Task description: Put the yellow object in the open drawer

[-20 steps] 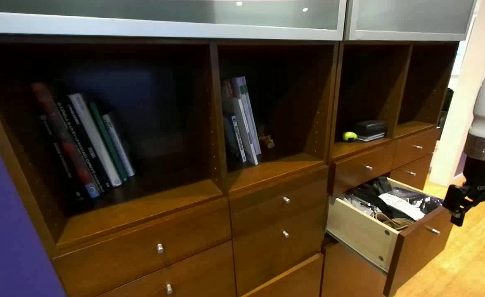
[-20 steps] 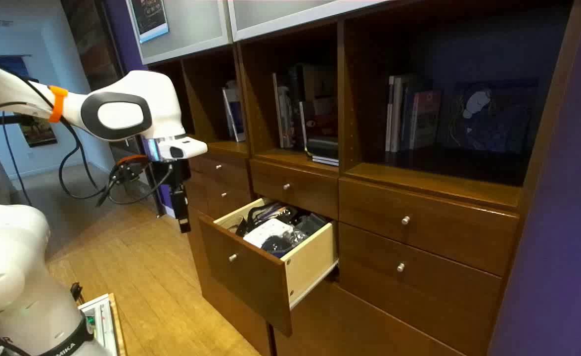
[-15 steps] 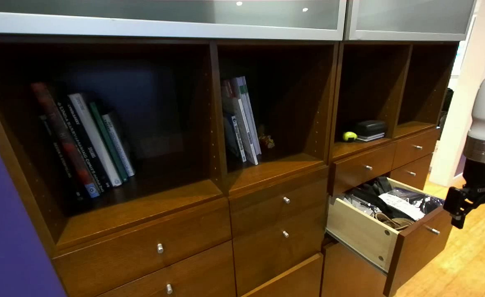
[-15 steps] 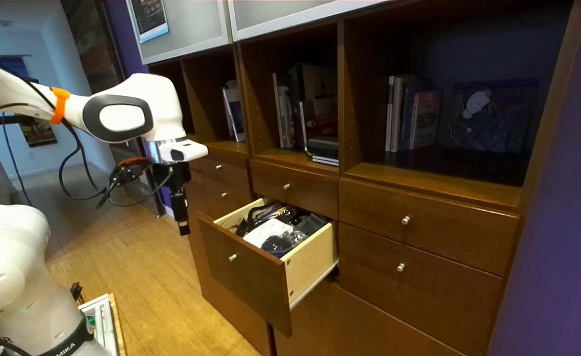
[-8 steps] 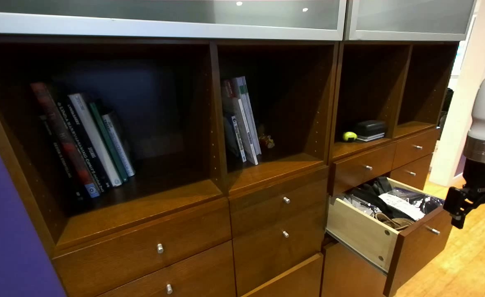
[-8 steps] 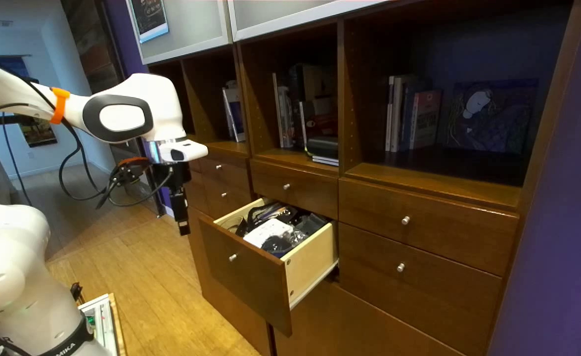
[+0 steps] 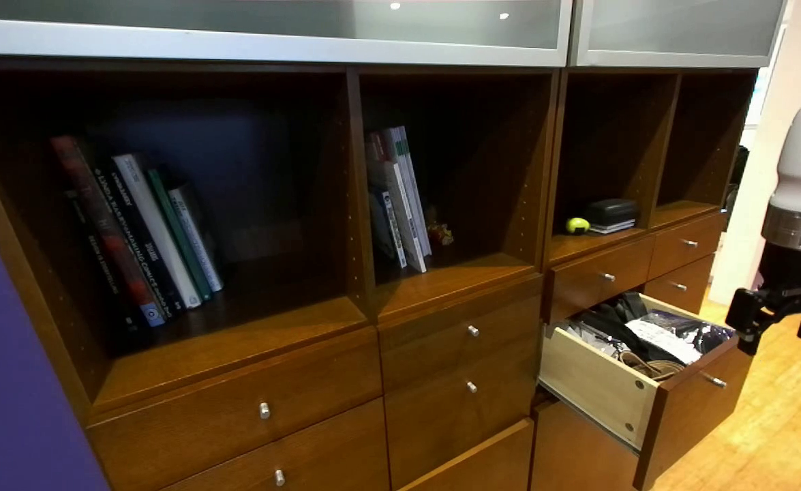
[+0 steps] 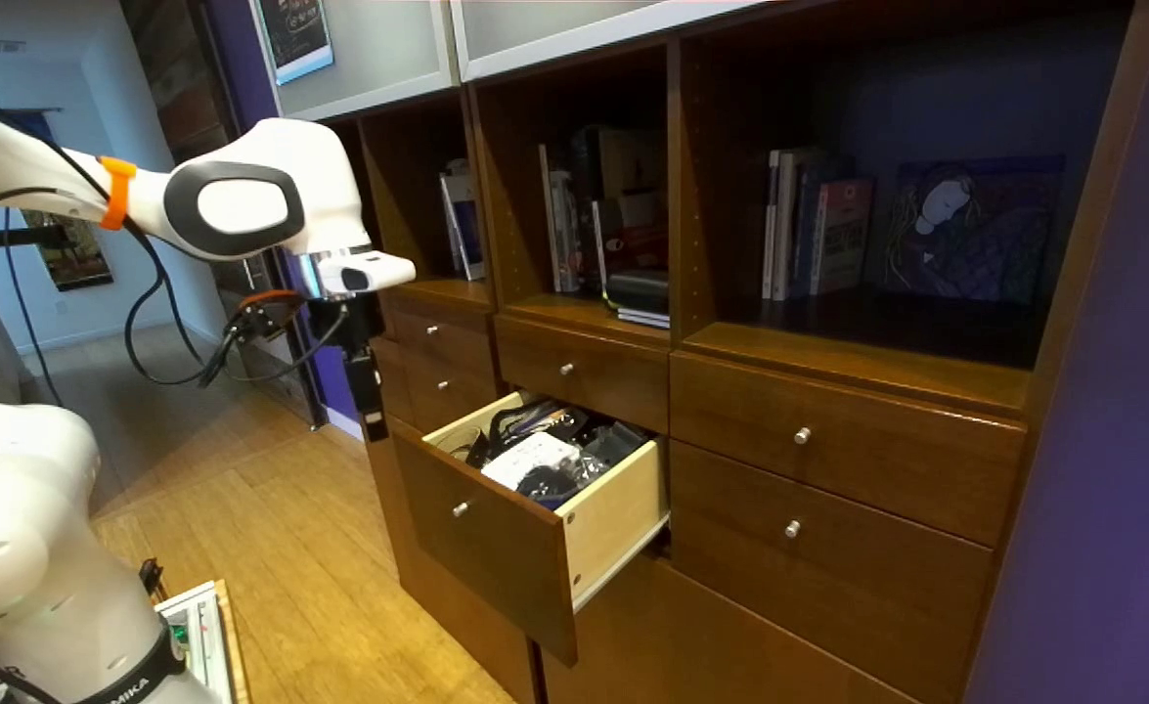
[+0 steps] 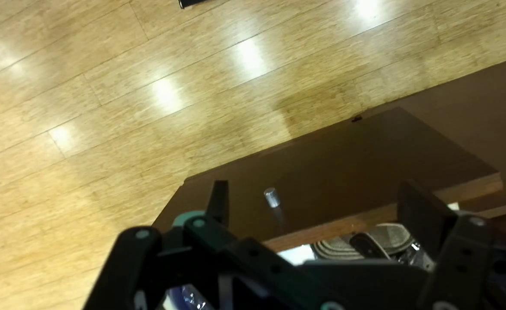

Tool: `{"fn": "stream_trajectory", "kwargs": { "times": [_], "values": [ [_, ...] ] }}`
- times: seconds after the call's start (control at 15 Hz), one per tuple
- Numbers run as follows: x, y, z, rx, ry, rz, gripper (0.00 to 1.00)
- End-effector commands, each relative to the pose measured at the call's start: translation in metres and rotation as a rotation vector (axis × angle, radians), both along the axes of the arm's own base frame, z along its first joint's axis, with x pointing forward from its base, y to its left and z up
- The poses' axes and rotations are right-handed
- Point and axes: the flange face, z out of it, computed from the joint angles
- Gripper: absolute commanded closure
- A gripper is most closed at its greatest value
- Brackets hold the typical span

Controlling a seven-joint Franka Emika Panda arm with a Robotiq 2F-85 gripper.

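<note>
White arm (image 8: pixel 242 210) bends downward, its hand (image 7: pixel 780 335) hanging near a front corner of the open drawer (image 7: pixel 594 383), fingers (image 9: pixel 218 202) spread apart. In a cabinet compartment (image 7: pixel 581 245) higher up, the yellow object (image 7: pixel 577 226) sits just beside a dark box (image 7: pixel 613 209). The orange band (image 8: pixel 116 194) round the arm shows in an exterior view alone.

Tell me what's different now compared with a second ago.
The end effector has risen and, it seems, edged slightly toward the cabinet; the arm has lifted with it. Nothing was taken hold of or let go: it stays open, with nothing in its grip. Unchanged: the yellow object on its shelf, and the open drawer, pulled out and full.
</note>
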Motion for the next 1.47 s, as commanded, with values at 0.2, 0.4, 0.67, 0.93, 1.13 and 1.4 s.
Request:
{"fn": "stream_trajectory", "kwargs": {
  "times": [0.2,0.4,0.67,0.93,1.13,1.4],
  "values": [
    [0.036,-0.017,0.095,-0.117,-0.198,0.094,0.0],
    [0.06,-0.01,0.126,-0.14,-0.328,0.204,0.0],
    [0.105,0.001,0.143,-0.132,-0.497,0.345,0.0],
    [0.152,0.006,0.141,-0.104,-0.594,0.392,0.0],
    [0.136,0.005,0.132,-0.118,-0.557,0.366,0.0],
    [0.132,0.006,0.137,-0.121,-0.567,0.366,0.0]
  ]
}}
